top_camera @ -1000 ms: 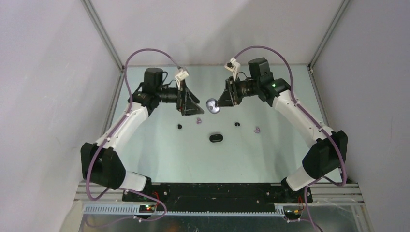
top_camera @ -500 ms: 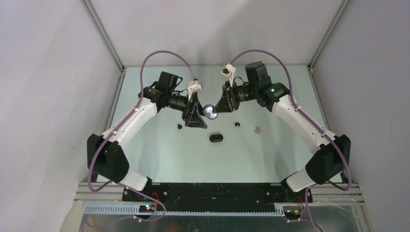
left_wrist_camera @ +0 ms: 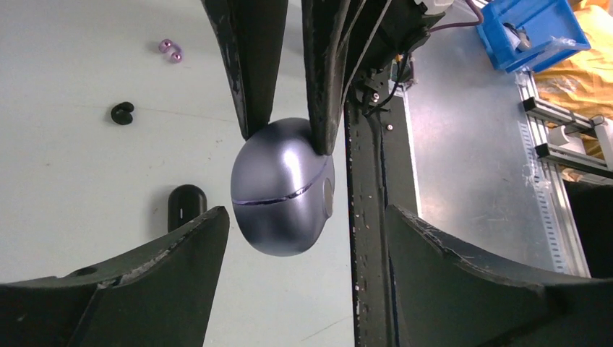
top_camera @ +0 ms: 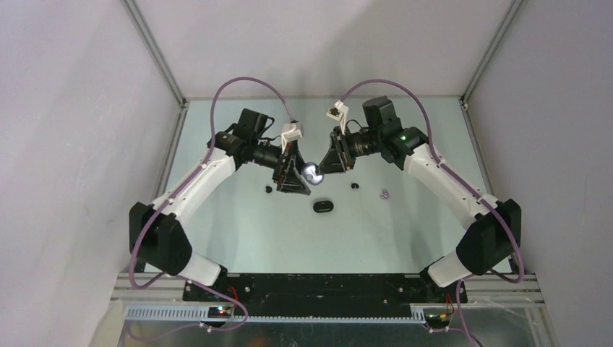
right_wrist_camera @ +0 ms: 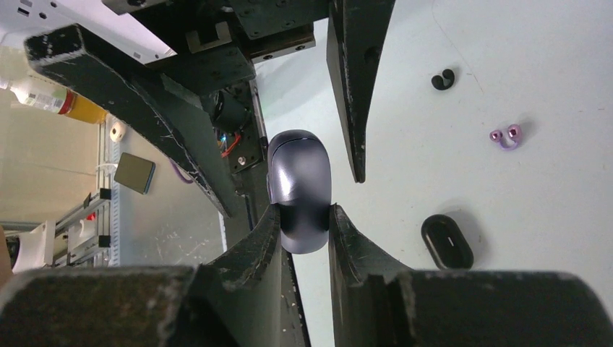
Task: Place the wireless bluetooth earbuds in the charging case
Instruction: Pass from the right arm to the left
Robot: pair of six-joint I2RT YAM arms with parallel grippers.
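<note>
Grey-lilac case (left_wrist_camera: 282,173) is held off the desk (top_camera: 238,238), mid-air, over the far middle. It is pinched at one end by the right claw (right_wrist_camera: 302,213), which is clamped on it. The left claw (left_wrist_camera: 307,217) is spread wide, with its fingers set either side of the case's free end; no contact is seen.

- **Progress:** The lid seam is seen closed and no earbud is seated. Progress is judged early, with opening and every insertion left.
- **On the desk:**
  - Black earbud (top_camera: 269,189), left.
  - Second black earbud (top_camera: 354,186), right.
  - Lilac earbud (top_camera: 385,194), further right.
  - Second lilac earbud (right_wrist_camera: 506,136), under the left claw and hidden from above.
  - Black case (top_camera: 323,207), apparently shut, is laid nearer, apart from all.
- **Obstruction:** Nothing is seen blocking the lid. Both claws are taken up at the case, so no earbud can be fetched until one is freed.
</note>
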